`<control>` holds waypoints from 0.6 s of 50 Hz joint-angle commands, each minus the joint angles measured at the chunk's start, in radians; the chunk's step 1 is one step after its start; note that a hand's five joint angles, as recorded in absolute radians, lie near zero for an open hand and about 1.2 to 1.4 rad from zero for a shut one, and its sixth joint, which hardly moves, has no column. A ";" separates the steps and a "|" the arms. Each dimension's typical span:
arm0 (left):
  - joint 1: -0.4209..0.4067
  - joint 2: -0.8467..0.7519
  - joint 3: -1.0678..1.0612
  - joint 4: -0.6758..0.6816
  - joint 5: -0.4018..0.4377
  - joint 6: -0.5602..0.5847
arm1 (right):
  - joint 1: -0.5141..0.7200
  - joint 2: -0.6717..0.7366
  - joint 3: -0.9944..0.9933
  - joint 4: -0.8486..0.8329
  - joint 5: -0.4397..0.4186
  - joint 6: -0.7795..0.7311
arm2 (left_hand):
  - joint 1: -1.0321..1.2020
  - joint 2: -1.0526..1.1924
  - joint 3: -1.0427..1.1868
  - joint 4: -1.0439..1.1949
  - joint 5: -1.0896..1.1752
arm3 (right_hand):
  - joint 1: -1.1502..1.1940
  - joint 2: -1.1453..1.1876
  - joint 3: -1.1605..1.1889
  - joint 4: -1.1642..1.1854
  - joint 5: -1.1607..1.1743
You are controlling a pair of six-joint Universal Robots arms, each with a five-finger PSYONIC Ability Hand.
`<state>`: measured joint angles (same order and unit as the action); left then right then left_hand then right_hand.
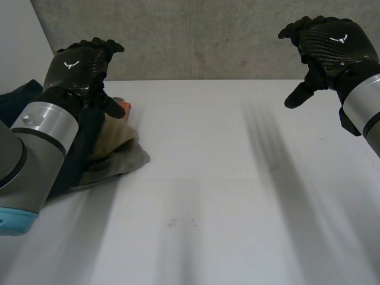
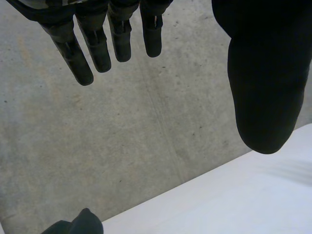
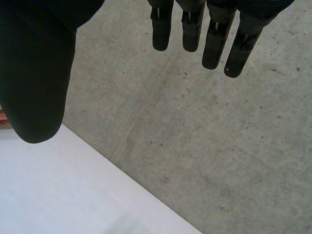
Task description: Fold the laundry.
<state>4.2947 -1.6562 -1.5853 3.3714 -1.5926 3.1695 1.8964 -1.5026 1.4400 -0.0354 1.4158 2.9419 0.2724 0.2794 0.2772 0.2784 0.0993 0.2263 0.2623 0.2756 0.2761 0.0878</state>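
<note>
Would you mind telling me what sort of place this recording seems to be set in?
Probably a robotics lab or test bench rather than a home: a bare concrete floor beyond a plain white table, with a small pile of laundry at one side.

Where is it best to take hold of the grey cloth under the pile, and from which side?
Probably the free corner of the grey cloth, which pokes out flat onto the table past the beige cloth lying on it. Come from the table's middle, low along the surface; the left hand, open above the pile, is nearest.
</note>
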 commanded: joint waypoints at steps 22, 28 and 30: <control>0.031 0.019 -0.010 0.002 0.002 0.007 | 0.004 0.001 0.010 -0.001 0.003 -0.001 | -0.098 -0.105 -0.103 -0.104 -0.099 | -0.052 -0.088 -0.101 -0.102 -0.088; 0.031 0.019 -0.008 0.002 0.002 0.010 | 0.004 0.001 0.010 -0.001 0.003 -0.001 | -0.098 -0.105 -0.103 -0.104 -0.099 | -0.052 -0.088 -0.101 -0.102 -0.088; 0.031 0.019 -0.008 0.002 0.002 0.010 | 0.004 0.001 0.008 -0.001 0.003 -0.001 | -0.098 -0.105 -0.103 -0.104 -0.099 | -0.052 -0.088 -0.101 -0.102 -0.088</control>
<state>4.3238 -1.6377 -1.5949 3.3730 -1.5915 3.1751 1.9006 -1.5016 1.4489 -0.0367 1.4187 2.9413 0.2721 0.2788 0.2772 0.2784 0.0993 0.2252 0.2614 0.2736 0.2756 0.0871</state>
